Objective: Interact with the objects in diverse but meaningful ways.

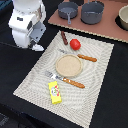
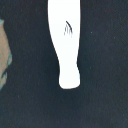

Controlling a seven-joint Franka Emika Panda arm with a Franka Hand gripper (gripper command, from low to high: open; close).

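Note:
My gripper (image 1: 35, 44) hangs low over the black cloth at the exterior view's left, beside the woven placemat (image 1: 95, 75). A white oblong piece (image 1: 38, 48) shows right under it and fills the middle of the wrist view (image 2: 66, 40). No fingers show in the wrist view, so I cannot tell whether the piece is held or lies on the cloth. On the placemat are a yellow packet with red print (image 1: 55, 92), a red tomato-like ball (image 1: 75, 44) and a dark brown stick (image 1: 63, 37).
A round tan plate (image 1: 68, 64) sits mid-mat between a wooden-handled knife (image 1: 82, 56) and fork (image 1: 67, 80). Two grey pots (image 1: 68, 10) (image 1: 92, 11) and a bowl (image 1: 123, 17) stand on a brown board (image 1: 100, 29) at the back.

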